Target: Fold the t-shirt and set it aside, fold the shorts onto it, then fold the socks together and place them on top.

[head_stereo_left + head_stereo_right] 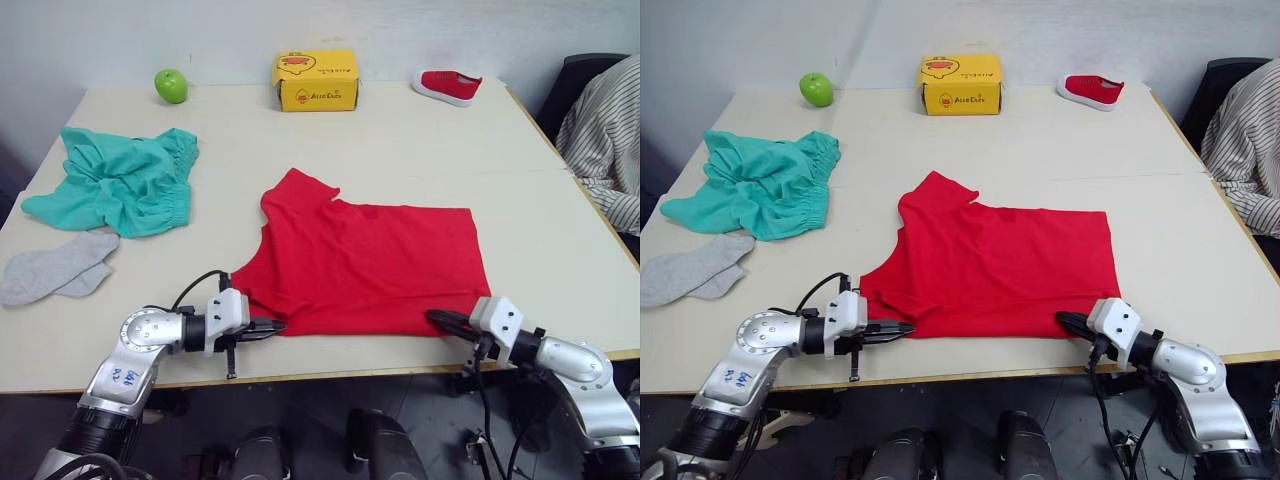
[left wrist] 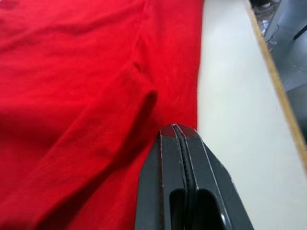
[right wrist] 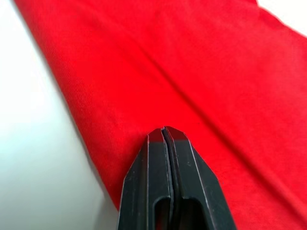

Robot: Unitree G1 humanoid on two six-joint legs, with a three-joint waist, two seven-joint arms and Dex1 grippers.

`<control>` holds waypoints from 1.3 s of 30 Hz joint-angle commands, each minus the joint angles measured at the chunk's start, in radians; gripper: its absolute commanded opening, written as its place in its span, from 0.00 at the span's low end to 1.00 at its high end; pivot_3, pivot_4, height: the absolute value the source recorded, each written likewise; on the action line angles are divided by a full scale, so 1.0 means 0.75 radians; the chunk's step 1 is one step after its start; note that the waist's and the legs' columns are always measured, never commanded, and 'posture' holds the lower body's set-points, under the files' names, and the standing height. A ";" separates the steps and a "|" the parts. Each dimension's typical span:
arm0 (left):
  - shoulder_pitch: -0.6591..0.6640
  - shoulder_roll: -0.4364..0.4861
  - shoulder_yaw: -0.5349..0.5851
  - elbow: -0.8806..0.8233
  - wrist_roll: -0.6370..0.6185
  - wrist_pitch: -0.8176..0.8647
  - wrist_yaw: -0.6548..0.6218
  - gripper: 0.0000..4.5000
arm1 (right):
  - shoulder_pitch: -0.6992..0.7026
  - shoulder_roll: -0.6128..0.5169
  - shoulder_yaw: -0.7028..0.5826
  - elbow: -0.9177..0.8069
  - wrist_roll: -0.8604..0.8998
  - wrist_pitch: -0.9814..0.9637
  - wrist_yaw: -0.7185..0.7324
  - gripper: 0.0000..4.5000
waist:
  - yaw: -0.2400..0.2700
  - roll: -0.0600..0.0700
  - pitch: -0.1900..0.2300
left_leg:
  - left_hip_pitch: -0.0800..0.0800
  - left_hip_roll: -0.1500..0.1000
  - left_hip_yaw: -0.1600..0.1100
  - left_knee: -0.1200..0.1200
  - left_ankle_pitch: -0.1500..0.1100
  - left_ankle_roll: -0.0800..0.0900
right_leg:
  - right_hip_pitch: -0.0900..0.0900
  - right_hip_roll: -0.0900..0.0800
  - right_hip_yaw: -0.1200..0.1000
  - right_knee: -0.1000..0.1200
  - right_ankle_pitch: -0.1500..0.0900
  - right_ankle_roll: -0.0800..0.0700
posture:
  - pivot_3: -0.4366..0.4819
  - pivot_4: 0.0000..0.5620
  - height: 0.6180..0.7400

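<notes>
The red t-shirt [image 1: 370, 265] lies flat on the table's near middle, with one sleeve sticking out at its far left. My left gripper [image 1: 272, 326] is shut, its tips on the shirt's near left corner; the left wrist view has those tips [image 2: 177, 128] at the hem's edge. My right gripper [image 1: 436, 317] is also shut, at the near right corner, its tips [image 3: 164, 130] lying on the red cloth. No cloth visibly rises between either pair of fingers. The teal shorts [image 1: 120, 180] lie crumpled at the far left. The grey socks [image 1: 60, 268] rest in front of them.
A green apple [image 1: 171, 85], a yellow box [image 1: 316, 80] and a small red shoe [image 1: 448, 85] line the table's [image 1: 450, 150] far edge. A person in a striped shirt [image 1: 605, 130] sits at the right side.
</notes>
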 commanded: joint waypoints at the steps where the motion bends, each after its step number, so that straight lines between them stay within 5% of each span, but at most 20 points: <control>1: -0.059 -0.046 -0.012 0.071 0.077 -0.047 0.092 0.00 | -0.029 0.005 0.019 0.046 -0.027 -0.015 -0.009 0.00 | 0.003 0.000 0.000 | 0.001 0.000 0.000 0.000 0.000 0.000 | 0.001 0.000 0.000 0.000 0.000 0.000 | 0.48 0.27 1.00; 11: -0.154 -0.093 0.044 0.154 0.060 0.010 0.193 0.00 | 0.010 -0.020 0.024 0.004 -0.012 0.027 0.008 0.00 | 0.016 -0.001 -0.001 | 0.001 0.000 0.000 0.000 0.000 0.000 | 0.001 0.000 -0.001 0.000 0.000 0.000 | 0.48 0.27 1.00; 19: -0.283 -0.096 0.091 0.418 0.201 -0.281 0.375 0.00 | 0.035 -0.055 -0.015 -0.028 0.001 0.041 -0.002 0.00 | 0.019 -0.001 -0.001 | 0.001 0.000 -0.001 0.000 0.000 0.001 | 0.002 -0.001 -0.001 0.000 0.000 0.000 | 0.48 0.27 1.00; 24: -0.348 -0.079 0.174 0.476 0.103 -0.372 0.334 0.00 | 0.053 -0.068 -0.054 -0.046 0.022 0.071 -0.011 0.00 | 0.020 -0.001 -0.001 | 0.000 0.000 -0.001 0.000 0.000 0.001 | 0.002 -0.001 -0.002 0.000 0.000 0.000 | 0.48 0.27 1.00; 32: -0.090 0.067 0.274 0.036 -0.254 0.033 0.054 0.00 | 0.020 0.001 -0.018 -0.246 0.096 0.112 -0.042 0.00 | -0.010 -0.001 -0.001 | 0.000 0.002 0.000 0.000 0.000 -0.001 | 0.000 0.001 -0.001 0.000 0.000 -0.001 | 0.48 0.27 1.00; 39: 0.174 -0.037 0.193 -0.132 -0.018 0.044 0.327 0.00 | 0.011 0.156 0.163 -0.183 -0.132 0.025 -0.201 0.00 | -0.010 -0.001 -0.001 | 0.000 0.003 -0.001 0.000 0.000 -0.001 | 0.000 0.000 0.000 0.000 0.000 -0.001 | 0.48 0.27 1.00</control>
